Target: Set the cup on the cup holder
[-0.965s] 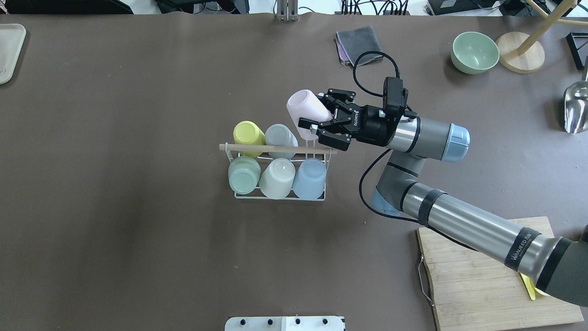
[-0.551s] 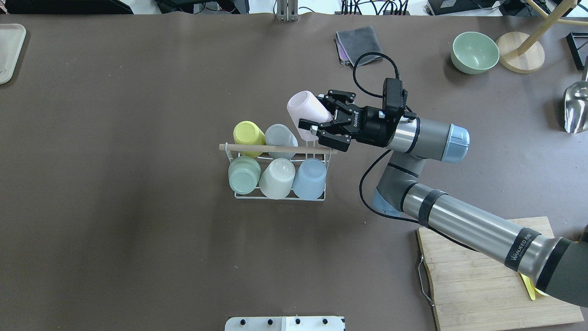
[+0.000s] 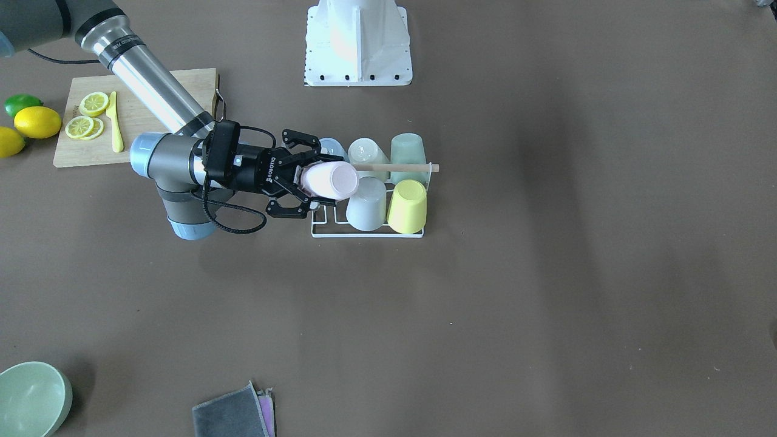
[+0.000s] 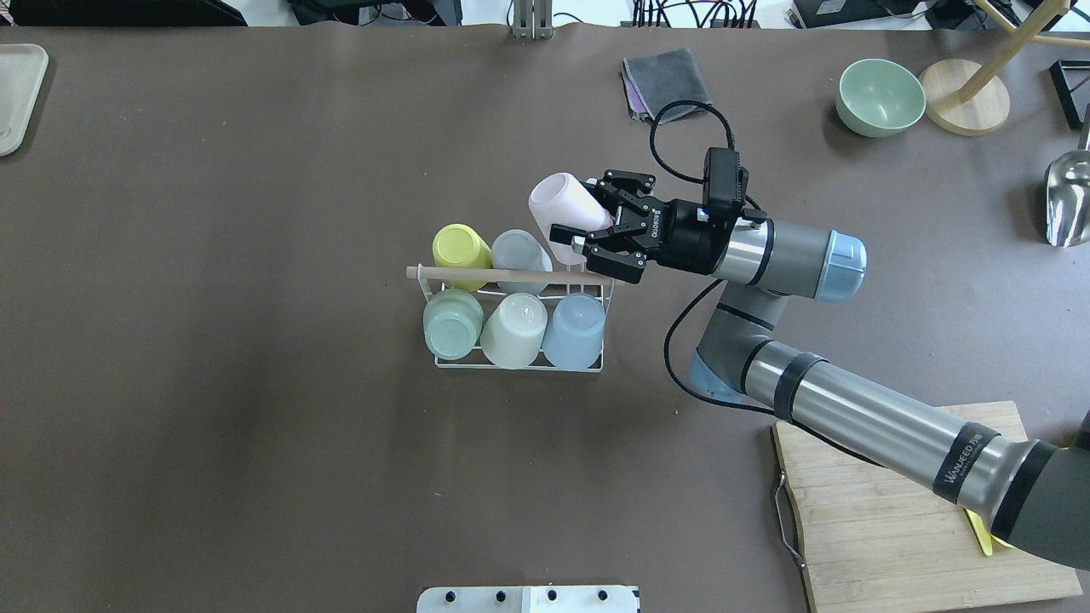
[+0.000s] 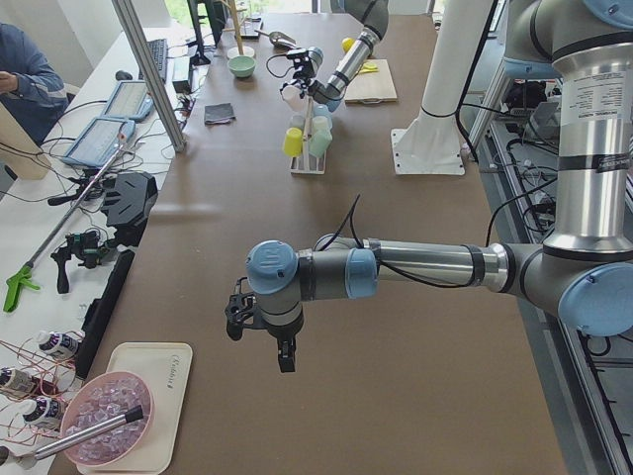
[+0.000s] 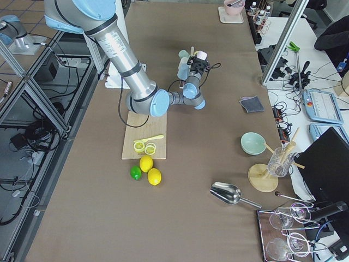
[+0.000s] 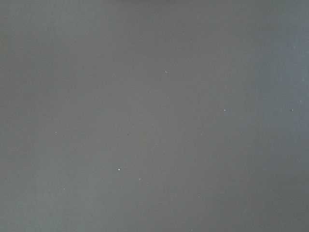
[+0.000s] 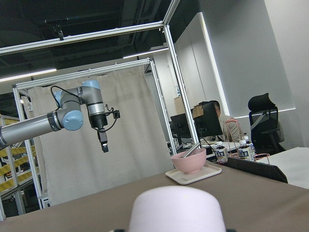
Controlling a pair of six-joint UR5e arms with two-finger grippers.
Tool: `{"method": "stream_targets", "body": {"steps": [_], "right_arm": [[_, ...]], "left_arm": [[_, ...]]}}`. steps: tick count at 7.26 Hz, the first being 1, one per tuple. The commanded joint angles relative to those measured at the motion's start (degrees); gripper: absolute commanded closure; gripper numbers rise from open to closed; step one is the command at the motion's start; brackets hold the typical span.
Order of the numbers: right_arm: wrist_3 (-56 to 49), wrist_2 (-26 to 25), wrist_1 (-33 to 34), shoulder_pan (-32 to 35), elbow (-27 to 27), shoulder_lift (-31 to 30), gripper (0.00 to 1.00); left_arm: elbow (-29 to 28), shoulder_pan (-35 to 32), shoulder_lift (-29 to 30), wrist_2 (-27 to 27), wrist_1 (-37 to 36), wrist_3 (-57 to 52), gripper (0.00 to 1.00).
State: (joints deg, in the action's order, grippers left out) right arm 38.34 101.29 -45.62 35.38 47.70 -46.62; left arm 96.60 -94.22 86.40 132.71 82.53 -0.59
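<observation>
The cup holder (image 4: 516, 363) is a white wire rack with a wooden rod (image 4: 511, 276) across its top, mid-table; it also shows in the front view (image 3: 366, 234). Several cups sit upside down on its prongs: yellow (image 4: 460, 246), grey (image 4: 520, 249), green (image 4: 451, 324), cream (image 4: 514, 329) and blue (image 4: 575, 331). My right gripper (image 4: 589, 228) is shut on a pink cup (image 4: 558, 204), held tilted just above the rack's far right corner, also in the front view (image 3: 331, 180). My left gripper (image 5: 263, 332) hangs over bare table far to the left; I cannot tell if it is open.
A grey cloth (image 4: 666, 81), a green bowl (image 4: 880, 96), a wooden stand (image 4: 965, 95) and a metal scoop (image 4: 1069, 200) lie at the far right. A cutting board (image 4: 886, 528) is near right, with lemon slices (image 3: 85, 115) and lemons (image 3: 36, 121).
My right gripper has barely moved, with the pink cup still in it. The rack and its cups have not moved.
</observation>
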Motion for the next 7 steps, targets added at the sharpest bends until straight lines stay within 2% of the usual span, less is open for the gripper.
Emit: {"method": "stream_targets", "body": {"steps": [1, 7], "right_arm": [[-0.8, 0.0, 0.4, -0.5, -0.5, 0.0, 1.00], [-0.9, 1.8, 1.3, 0.3, -0.6, -0.1, 1.00]], "left_arm": [[-0.1, 0.0, 0.0, 0.0, 0.0, 0.1, 0.02], [-0.2, 0.0, 0.0, 0.0, 0.0, 0.1, 0.02]]}}
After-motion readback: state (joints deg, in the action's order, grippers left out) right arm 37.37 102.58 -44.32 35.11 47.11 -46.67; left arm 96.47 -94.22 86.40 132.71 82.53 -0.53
